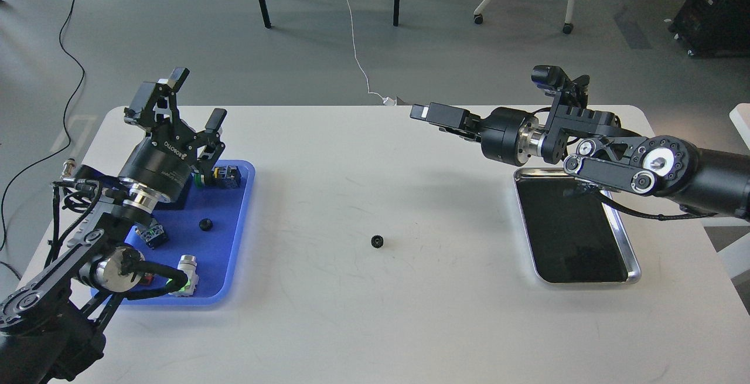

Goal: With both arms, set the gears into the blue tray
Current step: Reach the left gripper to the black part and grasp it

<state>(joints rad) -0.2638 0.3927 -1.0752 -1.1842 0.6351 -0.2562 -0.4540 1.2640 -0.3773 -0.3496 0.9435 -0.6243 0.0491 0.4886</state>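
One small black gear (pixel 377 241) lies on the white table near its middle. A second gear (pixel 204 224) rests inside the blue tray (pixel 225 258) at the left. My left gripper (pixel 196 100) is raised over the tray's far edge, open, with nothing between its fingers. My right gripper (pixel 432 114) reaches leftward above the table's far side, well up and right of the loose gear. Its fingers appear as one dark block, so I cannot tell its state. My left arm covers part of the tray.
The blue tray also holds a green-and-silver switch (pixel 186 277), a black switch block (pixel 227 176) and a small dark part (pixel 152 235). A silver-rimmed tray (pixel 631 258) with a black bottom sits at the right under my right arm. Chair and table legs stand beyond the table.
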